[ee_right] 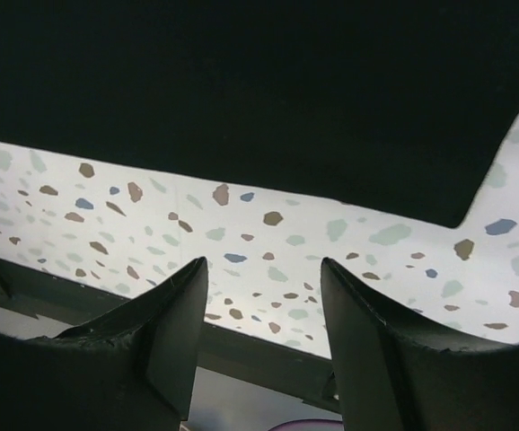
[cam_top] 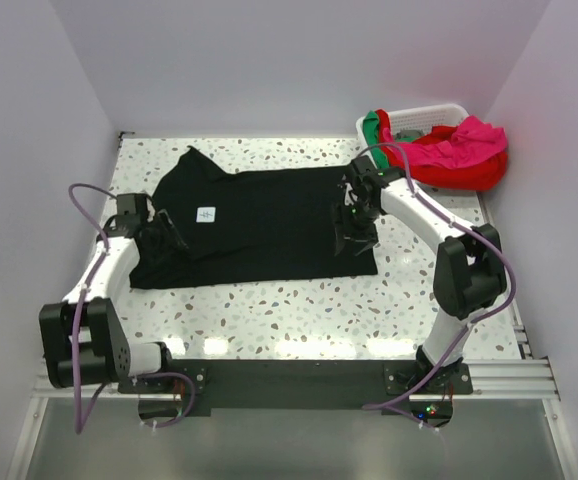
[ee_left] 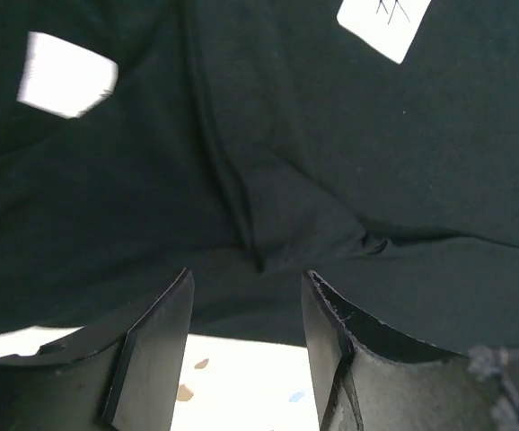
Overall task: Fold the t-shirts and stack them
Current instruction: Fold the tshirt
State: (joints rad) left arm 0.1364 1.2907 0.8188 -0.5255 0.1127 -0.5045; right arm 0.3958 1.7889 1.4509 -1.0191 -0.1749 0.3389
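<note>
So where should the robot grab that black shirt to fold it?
Probably by its edges, since the black t-shirt lies spread flat: the left gripper pinching the collar end from the left, the right gripper pinching the hem from the right.

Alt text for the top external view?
A black t-shirt lies spread on the speckled table, the left pincer at its collar end, the right pincer at its hem. A white basket of coloured t-shirts sits far right.
</note>
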